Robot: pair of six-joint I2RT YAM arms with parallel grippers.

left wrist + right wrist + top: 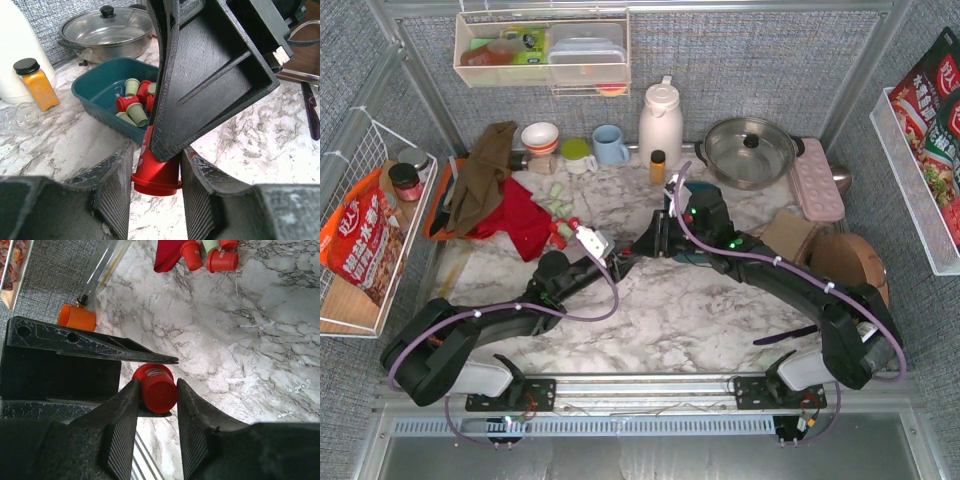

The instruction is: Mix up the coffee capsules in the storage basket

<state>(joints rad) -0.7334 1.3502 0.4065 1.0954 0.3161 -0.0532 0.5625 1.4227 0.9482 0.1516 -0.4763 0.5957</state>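
Observation:
A single red coffee capsule [155, 172] hangs above the marble between both grippers at the table's middle. My left gripper [157, 150] is shut on its rim end. My right gripper [157, 382] comes from the opposite side, and both its pads touch the capsule's [156, 389] body. From above, the left gripper [625, 262] and right gripper [648, 243] meet tip to tip. The teal storage basket [100, 102] stands just behind, with several red and green capsules [134, 102] in it. More capsules [562, 222] lie loose by the red cloth [515, 215].
A lidded steel pot [750, 150], a white thermos [660, 122] and a small yellow bottle [658, 165] stand behind the basket. A blue mug [610, 145] and bowls sit at the back left. A pink tray [817, 180] is right. Wire baskets hang on both side walls.

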